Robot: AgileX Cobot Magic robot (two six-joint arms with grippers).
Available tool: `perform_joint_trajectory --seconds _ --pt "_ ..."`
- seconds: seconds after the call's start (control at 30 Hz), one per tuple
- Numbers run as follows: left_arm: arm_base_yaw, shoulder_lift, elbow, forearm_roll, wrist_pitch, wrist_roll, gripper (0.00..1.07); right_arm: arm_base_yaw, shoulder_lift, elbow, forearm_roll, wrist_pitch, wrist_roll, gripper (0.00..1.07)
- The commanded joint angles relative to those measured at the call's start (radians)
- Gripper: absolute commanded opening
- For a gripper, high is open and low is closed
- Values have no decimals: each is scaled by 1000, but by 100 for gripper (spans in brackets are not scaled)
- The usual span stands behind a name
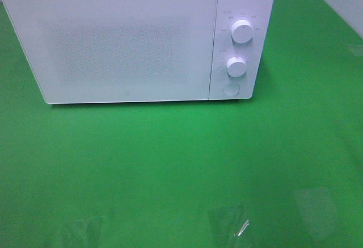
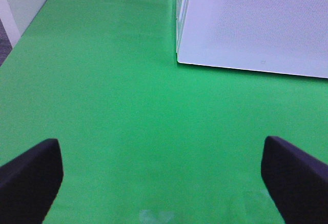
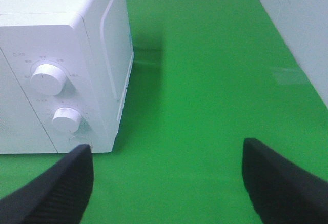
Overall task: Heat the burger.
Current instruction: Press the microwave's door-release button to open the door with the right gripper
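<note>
We note a white microwave (image 1: 130,43) at the back of the green table (image 1: 170,163), its door closed. The left tool (image 2: 163,177) gapes wide over bare table and grips nothing. The right tool (image 3: 169,183) is also spread and empty, near the microwave's knob side. We cannot tell where the burger is.

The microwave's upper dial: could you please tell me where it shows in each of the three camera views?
Exterior high: the upper dial is upper right of centre, on the microwave's right-hand panel, above the lower dial.
Left wrist: not in it; only part of the microwave's front shows.
Right wrist: the upper dial is beside the lower dial, on the side away from the round button.
Shared landmark: the white microwave.
</note>
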Motion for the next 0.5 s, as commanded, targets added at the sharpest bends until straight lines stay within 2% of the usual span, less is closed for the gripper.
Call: perform_joint_trajectory --seconds 0.03,0.17,0.27,0.37,0.4,0.43,0.47,0.5 --pt "1 -15 0 -6 1 -4 100 -3 43 11 -2 -69 28 76" --pt "1 -15 0 -6 1 -4 100 -3 164 41 -3 -240 33 75" --pt "1 -15 0 -6 1 -4 100 -2 184 45 -3 -277 33 73" --pt "1 -15 0 -6 1 -4 100 -1 263 63 -4 -402 33 63" --pt "1 -15 0 -6 1 -4 100 -1 263 63 -4 -402 33 63" --pt "1 -15 0 -6 1 -4 100 -1 305 63 -5 -435 33 54" --pt "1 -15 0 -6 1 -4 100 -1 305 63 -5 -435 33 54" --pt "1 -15 0 -6 1 -4 100 -1 345 63 -5 -465 33 44"
